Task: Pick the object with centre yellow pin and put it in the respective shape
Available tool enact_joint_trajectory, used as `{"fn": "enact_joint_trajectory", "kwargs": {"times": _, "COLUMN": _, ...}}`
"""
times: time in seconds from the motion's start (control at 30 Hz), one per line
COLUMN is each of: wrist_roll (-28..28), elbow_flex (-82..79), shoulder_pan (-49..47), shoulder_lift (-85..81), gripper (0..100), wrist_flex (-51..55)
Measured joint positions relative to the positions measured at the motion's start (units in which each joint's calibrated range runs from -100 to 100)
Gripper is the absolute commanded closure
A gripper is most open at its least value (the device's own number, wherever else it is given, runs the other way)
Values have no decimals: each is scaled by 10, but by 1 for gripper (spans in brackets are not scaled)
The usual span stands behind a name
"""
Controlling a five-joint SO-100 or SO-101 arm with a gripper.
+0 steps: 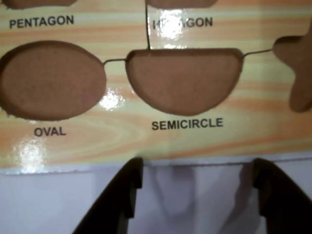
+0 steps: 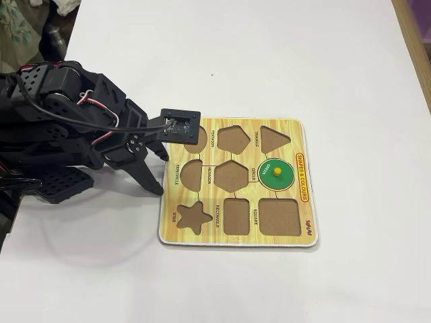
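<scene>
On the white table (image 2: 269, 60) lies the yellow shape board (image 2: 237, 237), and the green disc with the yellow knob (image 2: 277, 173) already sits in its circle cutout (image 2: 264, 182), so placing looks finished. At the board's left edge the gripper (image 1: 190, 195) hangs with fingers apart, empty; retreating seems the remaining move.

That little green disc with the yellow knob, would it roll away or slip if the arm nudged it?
Probably not: the green disc lies flat inside its round cutout in the board, so the rim should hold it. It looks thin and rigid, likely light. The yellow knob sticks up, offering a grip.
</scene>
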State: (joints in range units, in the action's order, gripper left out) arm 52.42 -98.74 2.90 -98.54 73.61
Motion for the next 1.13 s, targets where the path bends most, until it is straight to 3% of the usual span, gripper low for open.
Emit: {"fn": "enact_joint_trajectory", "kwargs": {"times": 1.13, "wrist_roll": 0, "elbow_flex": 0, "shoulder_pan": 1, "shoulder_lift": -1, "gripper": 75, "wrist_flex": 9}}
